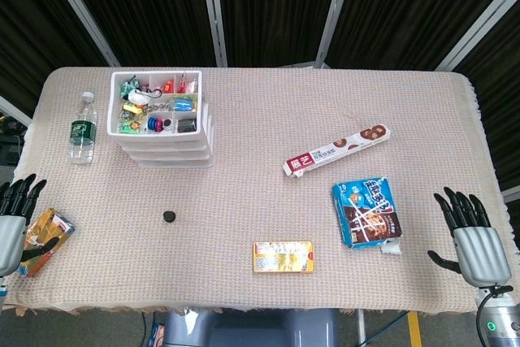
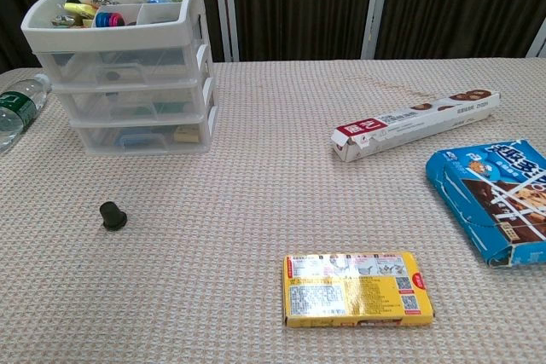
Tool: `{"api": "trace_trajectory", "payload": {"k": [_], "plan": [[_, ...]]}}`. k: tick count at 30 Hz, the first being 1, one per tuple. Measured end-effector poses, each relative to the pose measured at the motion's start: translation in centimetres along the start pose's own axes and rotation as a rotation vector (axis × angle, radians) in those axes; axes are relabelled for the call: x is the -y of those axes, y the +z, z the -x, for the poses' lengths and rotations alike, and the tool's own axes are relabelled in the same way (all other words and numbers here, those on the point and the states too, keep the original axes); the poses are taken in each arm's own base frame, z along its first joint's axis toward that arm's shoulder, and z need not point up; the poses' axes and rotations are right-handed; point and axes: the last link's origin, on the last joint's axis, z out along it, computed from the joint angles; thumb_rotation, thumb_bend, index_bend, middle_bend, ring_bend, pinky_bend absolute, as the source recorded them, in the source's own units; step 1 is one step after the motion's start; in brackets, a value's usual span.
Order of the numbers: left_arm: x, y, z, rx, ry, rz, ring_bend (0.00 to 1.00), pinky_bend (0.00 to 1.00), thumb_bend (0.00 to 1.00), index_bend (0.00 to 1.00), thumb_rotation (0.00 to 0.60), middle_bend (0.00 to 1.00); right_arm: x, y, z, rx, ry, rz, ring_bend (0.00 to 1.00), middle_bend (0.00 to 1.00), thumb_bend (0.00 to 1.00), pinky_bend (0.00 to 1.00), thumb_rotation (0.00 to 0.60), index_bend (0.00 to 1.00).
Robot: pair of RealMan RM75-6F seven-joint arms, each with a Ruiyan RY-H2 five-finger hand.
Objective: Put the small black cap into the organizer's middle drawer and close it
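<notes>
Left hand (image 1: 15,213): fingers spread, holding nothing, at the table's left edge beside a snack packet (image 1: 45,240).
Organizer (image 1: 162,119): all drawers shut.
Small black cap (image 1: 169,216): on the cloth before the organizer, well apart from both hands.
Right hand (image 1: 474,237): fingers spread, empty, far right.

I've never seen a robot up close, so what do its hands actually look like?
Only the head view shows them. The right hand has slim black fingers on a silver-grey metallic palm, with a small green light ring and a thin cable near the wrist. The left hand at the frame edge looks the same: black fingers, grey palm.
</notes>
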Motion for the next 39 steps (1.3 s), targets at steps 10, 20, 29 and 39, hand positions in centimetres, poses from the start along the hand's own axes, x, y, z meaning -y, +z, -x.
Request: {"api": "trace_trajectory", "payload": {"k": [10, 20, 29, 39], "plan": [[0.0, 0.0, 0.0, 0.0, -0.003, -0.001, 0.0, 0.0, 0.09, 0.0, 0.6, 0.0, 0.0, 0.0, 0.0, 0.004, 0.004, 0.003, 0.0, 0.0, 0.0, 0.0, 0.6, 0.06], [-0.1, 0.0, 0.2, 0.011, -0.018, 0.0, 0.0, 0.0, 0.1, 0.0, 0.6, 0.0, 0.1, 0.2, 0.1, 0.004, 0.004, 0.003, 0.0, 0.0, 0.0, 0.0, 0.6, 0.06], [-0.3, 0.1, 0.1, 0.013, -0.053, 0.0, 0.2, 0.24, 0.42, 0.0, 0.6, 0.19, 0.0, 0.1, 0.1, 0.005, 0.008, 0.007, 0.0, 0.0, 0.0, 0.0, 0.6, 0.06], [-1.8, 1.2, 0.5, 0.052, -0.269, -0.05, 0.79, 0.69, 0.76, 0.0, 0.6, 0.88, 0.1, 0.1, 0.1, 0.005, 0.009, 0.003, 0.0, 0.0, 0.0, 0.0, 0.6, 0.06]]}}
